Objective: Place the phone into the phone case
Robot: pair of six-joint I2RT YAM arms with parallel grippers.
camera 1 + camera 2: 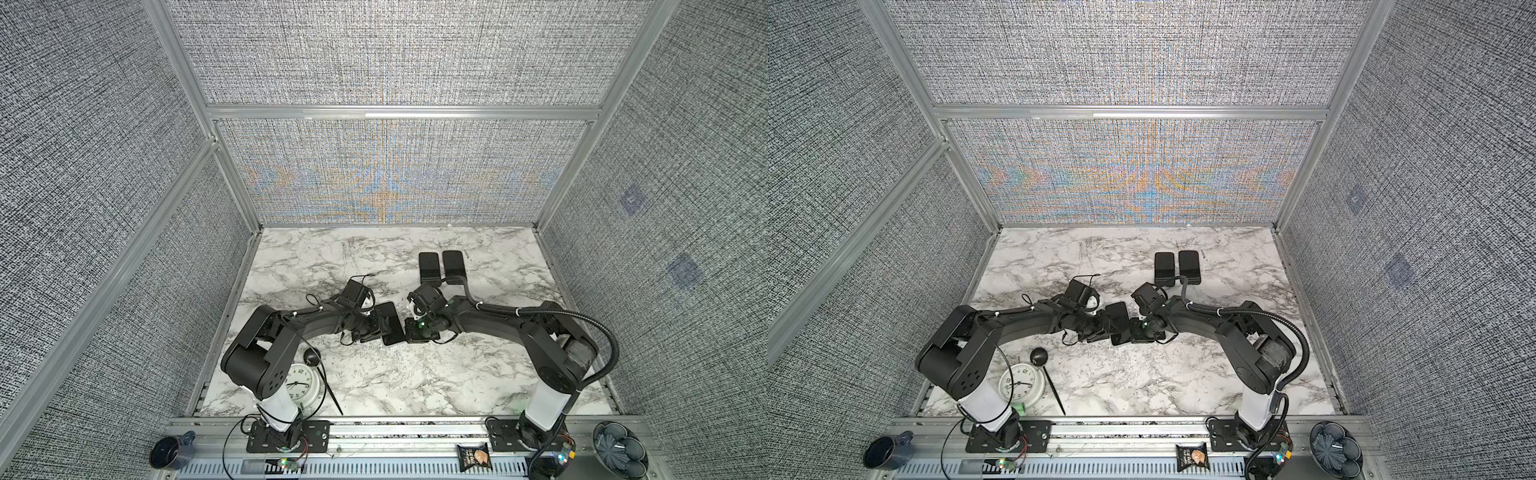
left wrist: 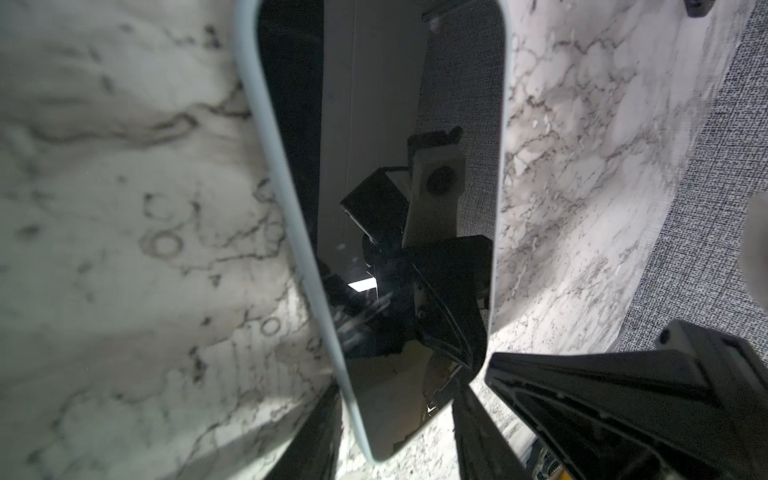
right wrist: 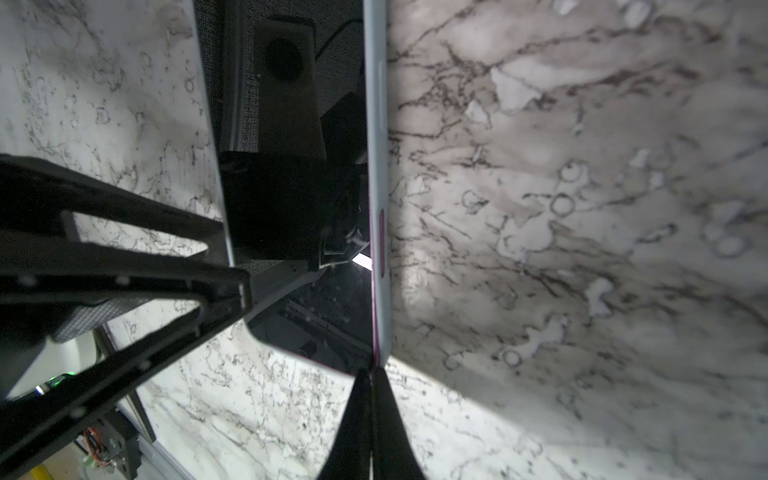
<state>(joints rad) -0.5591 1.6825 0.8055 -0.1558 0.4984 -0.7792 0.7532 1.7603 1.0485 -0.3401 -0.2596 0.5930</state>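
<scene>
Left wrist view: my left tool clamps the phone across its width over the counter; my right tool pinches its corner. That thin pinch could slip, twisting the phone askew

Grey woven fabric walls on three sides, aluminium frame, white marble tabletop.

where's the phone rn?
Mid-table in both top views: the phone is clamped in the left tool, with the right tool closed at its right-hand edge.
</scene>
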